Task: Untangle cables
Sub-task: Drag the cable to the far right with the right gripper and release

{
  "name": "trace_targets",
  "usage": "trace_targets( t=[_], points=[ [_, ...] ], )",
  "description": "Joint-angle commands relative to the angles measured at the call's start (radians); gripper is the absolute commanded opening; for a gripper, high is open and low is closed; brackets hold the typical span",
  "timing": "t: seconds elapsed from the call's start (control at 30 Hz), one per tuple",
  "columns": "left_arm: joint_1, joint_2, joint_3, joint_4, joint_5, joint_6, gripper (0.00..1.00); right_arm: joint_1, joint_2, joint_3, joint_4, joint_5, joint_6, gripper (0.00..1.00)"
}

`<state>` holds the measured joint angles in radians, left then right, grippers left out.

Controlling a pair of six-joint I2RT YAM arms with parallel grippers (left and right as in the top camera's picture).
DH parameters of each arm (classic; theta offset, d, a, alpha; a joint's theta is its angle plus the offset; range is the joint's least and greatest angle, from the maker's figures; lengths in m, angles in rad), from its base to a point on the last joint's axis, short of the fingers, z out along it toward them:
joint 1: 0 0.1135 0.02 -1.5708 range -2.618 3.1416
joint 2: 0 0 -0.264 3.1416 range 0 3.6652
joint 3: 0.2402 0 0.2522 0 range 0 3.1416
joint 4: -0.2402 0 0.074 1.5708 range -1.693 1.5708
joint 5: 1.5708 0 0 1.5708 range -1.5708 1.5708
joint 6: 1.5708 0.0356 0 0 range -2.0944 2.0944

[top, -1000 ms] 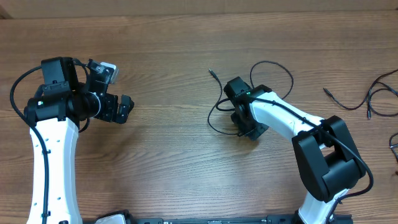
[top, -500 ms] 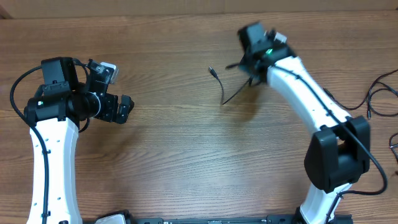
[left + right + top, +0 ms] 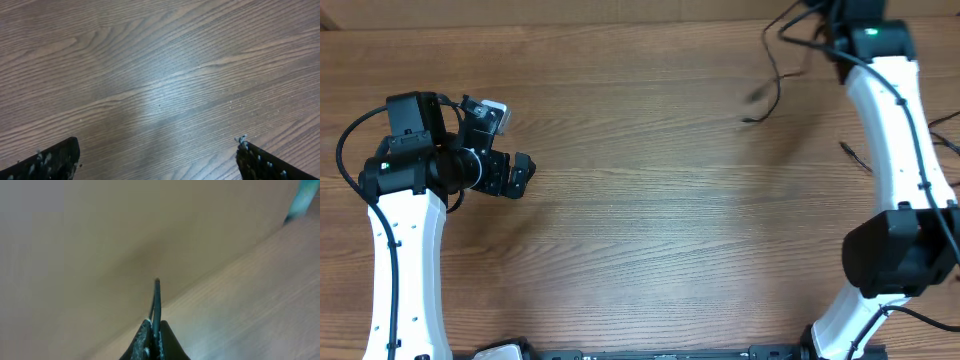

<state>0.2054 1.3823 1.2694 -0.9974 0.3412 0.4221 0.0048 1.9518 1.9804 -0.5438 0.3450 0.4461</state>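
Note:
A thin black cable (image 3: 776,68) hangs in loose loops above the table at the far right, its lower end (image 3: 748,119) blurred. My right gripper (image 3: 830,14) is raised at the top edge of the overhead view and holds it. In the right wrist view the right gripper (image 3: 155,326) is shut on the cable (image 3: 156,297), which sticks out past the fingertips. More cables lie on the table at the right: a plug end (image 3: 850,152) and a strand (image 3: 946,128) by the edge. My left gripper (image 3: 523,175) rests at the left, open, with bare wood between its fingers (image 3: 56,161).
The right arm (image 3: 895,120) stretches along the right side from its base (image 3: 895,262). The left arm (image 3: 405,250) stands along the left edge. The wooden table's back edge (image 3: 620,22) runs across the top.
The right arm has swung from mid-table up and back to the far right, lifting the cable off the wood. The left arm has not moved.

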Motion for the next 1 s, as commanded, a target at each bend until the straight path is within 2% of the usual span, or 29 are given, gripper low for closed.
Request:
trace_targets(
  t=[0.0,0.17,0.4,0.97],
  points=[
    [0.003,0.005,0.003,0.003,0.015,0.012,1.00,-0.067,-0.014,0.026,0.087,0.014,-0.091,0.04],
    [0.003,0.005,0.003,0.004,0.015,0.012,1.00,-0.138,-0.014,0.026,0.280,0.013,-0.247,0.04],
    [0.004,0.005,0.003,0.003,0.015,0.012,1.00,-0.176,-0.014,0.026,0.378,0.013,-0.325,0.04],
    [0.003,0.005,0.003,0.004,0.015,0.012,1.00,-0.276,0.098,0.022,0.164,0.013,-0.320,0.04]
  ],
)
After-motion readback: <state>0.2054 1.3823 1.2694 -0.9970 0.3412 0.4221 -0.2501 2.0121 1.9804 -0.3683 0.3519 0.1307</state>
